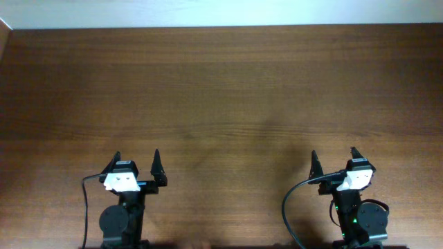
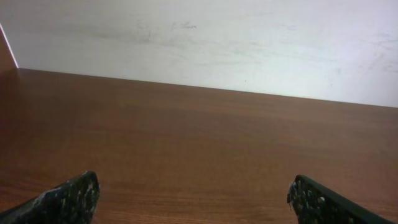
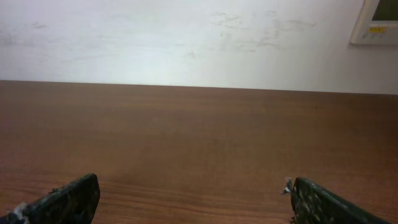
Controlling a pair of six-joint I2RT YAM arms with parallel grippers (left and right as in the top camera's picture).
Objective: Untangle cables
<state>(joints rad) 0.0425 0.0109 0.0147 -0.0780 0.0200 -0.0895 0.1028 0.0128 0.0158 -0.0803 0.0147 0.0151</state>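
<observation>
The thin task cables are out of view in every frame. My left gripper [image 1: 136, 161] sits at the near left of the brown wooden table [image 1: 221, 90], open and empty. My right gripper [image 1: 333, 158] sits at the near right, open and empty. In the left wrist view the two fingertips of my left gripper [image 2: 193, 190] stand wide apart over bare wood. In the right wrist view my right gripper [image 3: 193, 190] shows the same, with nothing between the fingers.
Thicker black cables run from the arm bases, one at the left [image 1: 86, 207] and one at the right [image 1: 289, 207]. A pale wall [image 2: 205, 43] stands behind the table's far edge. A white wall panel [image 3: 376, 22] hangs at the right.
</observation>
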